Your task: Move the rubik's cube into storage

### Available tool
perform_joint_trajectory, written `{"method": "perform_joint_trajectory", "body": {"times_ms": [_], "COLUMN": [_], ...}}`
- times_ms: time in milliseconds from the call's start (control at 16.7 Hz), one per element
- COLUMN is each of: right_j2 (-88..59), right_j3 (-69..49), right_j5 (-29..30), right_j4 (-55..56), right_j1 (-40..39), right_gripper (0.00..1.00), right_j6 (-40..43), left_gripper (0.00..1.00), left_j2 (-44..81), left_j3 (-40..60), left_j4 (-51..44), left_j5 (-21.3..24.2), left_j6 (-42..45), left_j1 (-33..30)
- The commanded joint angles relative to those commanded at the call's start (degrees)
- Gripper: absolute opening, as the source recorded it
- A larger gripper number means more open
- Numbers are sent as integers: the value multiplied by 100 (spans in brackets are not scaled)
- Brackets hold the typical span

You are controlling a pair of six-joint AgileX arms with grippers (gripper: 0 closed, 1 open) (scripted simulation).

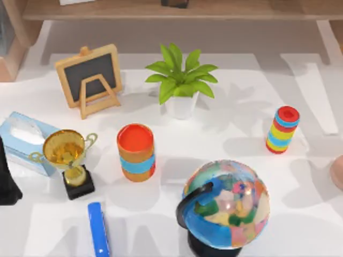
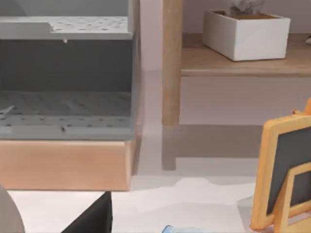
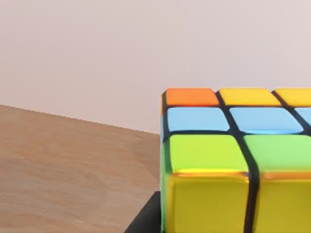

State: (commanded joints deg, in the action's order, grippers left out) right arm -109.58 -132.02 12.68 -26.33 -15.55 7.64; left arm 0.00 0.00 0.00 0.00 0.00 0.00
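right wrist view: rubik's cube (image 3: 233, 160) seemingly close.

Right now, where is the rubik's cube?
The rubik's cube appears close up in the right wrist view, above a wooden surface with a plain pale wall behind it.

Not much of the AgileX rig to see here, just a matte black angular left arm body (image 1: 7, 179) with flat plain faces.
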Motion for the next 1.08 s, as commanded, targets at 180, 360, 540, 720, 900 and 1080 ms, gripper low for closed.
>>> {"method": "perform_joint_trajectory", "body": {"times_ms": [180,360,540,720,900,1080], "right_j2": [40,-134,-643,-1511,-2502,-3432], "right_j3": [-865,-1595,-2068,-2294,-2371,-2391], "right_j5": [-656,-1197,-1541,-1651,-1575,-1417], "right_j4": [-1794,-3640,-5183,-6214,-6727,-6806], "right_j1": [641,1266,1879,2473,3031,3480], "right_gripper": [0,0,0,0,0,0], "right_j6": [375,690,942,1121,1225,1267], "left_gripper": [100,100,100,100,100,100], "left_j2": [0,0,0,0,0,0], "left_j3": [0,0,0,0,0,0], "left_j4": [0,0,0,0,0,0], "left_j5": [0,0,0,0,0,0], "left_j6": [0,0,0,0,0,0], "left_j1": [0,0,0,0,0,0]}}
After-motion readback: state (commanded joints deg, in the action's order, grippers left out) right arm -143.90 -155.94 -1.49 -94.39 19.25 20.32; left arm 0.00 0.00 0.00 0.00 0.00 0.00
